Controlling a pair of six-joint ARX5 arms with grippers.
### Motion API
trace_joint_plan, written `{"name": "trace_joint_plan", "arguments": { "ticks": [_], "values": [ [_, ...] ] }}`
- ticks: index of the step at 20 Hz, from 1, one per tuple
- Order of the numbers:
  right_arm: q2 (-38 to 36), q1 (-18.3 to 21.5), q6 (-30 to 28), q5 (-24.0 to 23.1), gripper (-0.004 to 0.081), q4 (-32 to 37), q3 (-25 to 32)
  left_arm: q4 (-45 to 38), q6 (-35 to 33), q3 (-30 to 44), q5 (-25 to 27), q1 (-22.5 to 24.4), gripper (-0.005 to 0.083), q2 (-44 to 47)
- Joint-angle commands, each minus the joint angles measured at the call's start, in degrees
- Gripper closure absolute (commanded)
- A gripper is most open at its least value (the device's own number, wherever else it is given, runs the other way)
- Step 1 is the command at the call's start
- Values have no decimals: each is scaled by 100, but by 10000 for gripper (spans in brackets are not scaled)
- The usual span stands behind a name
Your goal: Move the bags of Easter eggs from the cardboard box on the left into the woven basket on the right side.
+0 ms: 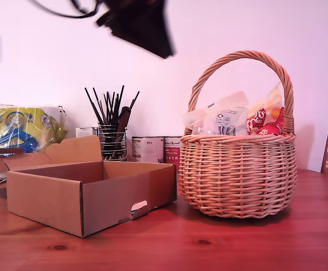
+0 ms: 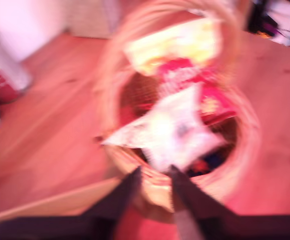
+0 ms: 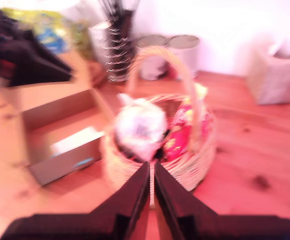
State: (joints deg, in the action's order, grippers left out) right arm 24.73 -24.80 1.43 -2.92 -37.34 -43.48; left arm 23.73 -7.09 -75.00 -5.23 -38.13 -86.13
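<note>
One whitish bag (image 1: 227,119) half-hidden in woven basket (image 1: 237,175)

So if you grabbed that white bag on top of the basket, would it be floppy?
Probably floppy: the white bag looks crinkly and creased, slumped over the things under it. It's likely light, since it sits high above the basket rim without sinking. Its shiny plastic might slip from a loose pinch.

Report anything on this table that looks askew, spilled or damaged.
Nothing looks spilled or damaged. The whitish-clear bag stands tilted above the rim of the woven basket, poking out rather than lying settled. The cardboard box sits with its flap lid open; its inside floor is hidden in the exterior view.
</note>
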Motion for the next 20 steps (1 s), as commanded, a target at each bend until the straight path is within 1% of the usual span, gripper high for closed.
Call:
{"name": "trace_joint_plan", "arguments": {
  "ticks": [1,3,5,7,10,11,13,15,17,20],
  "values": [
    [13,37,-13,-264,781,483,289,-278,-13,638,17,284,775,433],
    [4,129,-116,-621,780,833,442,-896,120,1436,13,693,784,997],
    [-17,299,-317,-651,780,953,450,-1526,356,2282,7,1154,785,1615],
    [-37,400,-321,-254,780,1174,450,-2011,411,3067,-22,1574,785,2240],
    [-70,420,-396,33,780,1502,450,-2177,437,3926,-31,1943,785,3254],
    [-70,417,-496,144,780,1550,450,-2162,472,4094,-31,1989,785,3569],
    [-87,420,-466,133,780,1668,448,-2026,518,4249,-28,1996,785,4188],
    [-96,420,-240,101,780,1637,448,-1851,518,4247,-31,1996,785,4682],
    [-81,420,-256,85,780,1425,448,-1628,520,4242,-70,1996,785,5007],
    [-13,420,-254,90,780,1034,448,-1589,520,4242,-28,2002,785,5130]
  ]
}}
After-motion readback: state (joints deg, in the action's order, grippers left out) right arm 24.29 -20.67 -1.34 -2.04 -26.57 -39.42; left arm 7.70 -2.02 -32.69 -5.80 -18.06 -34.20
